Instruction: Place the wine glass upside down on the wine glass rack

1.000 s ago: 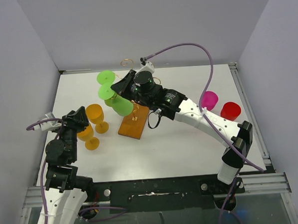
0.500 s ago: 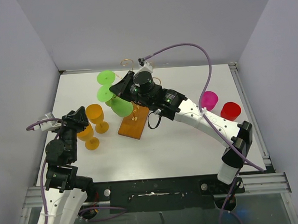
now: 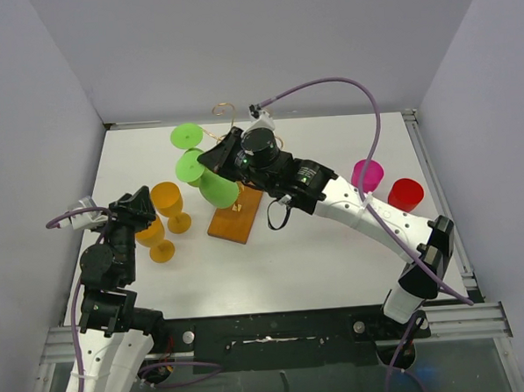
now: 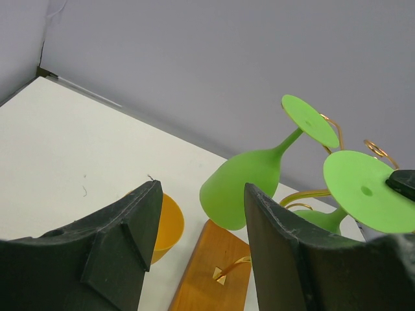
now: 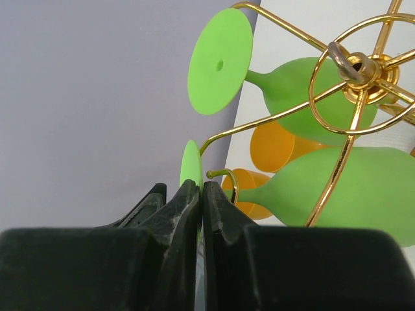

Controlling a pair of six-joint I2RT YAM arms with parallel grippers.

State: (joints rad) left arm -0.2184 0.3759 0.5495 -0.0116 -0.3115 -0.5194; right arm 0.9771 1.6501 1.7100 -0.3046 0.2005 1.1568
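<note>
Right gripper [image 5: 201, 189] pinched shut, left gripper [image 4: 202, 194] (arm folded) agape

Green wine glass [image 3: 216, 188] tilted foot-up at gold rack [image 3: 236, 214].

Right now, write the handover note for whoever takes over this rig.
Left gripper: open, empty, near the upright orange glasses.
Right gripper: shut on the foot of the held green glass, bowl down, stem at a hooked arm tip of the rack.
Done: the hung green glass is on the rack, foot up.
Left: seat the held green glass, if not yet seated, then release.
</note>
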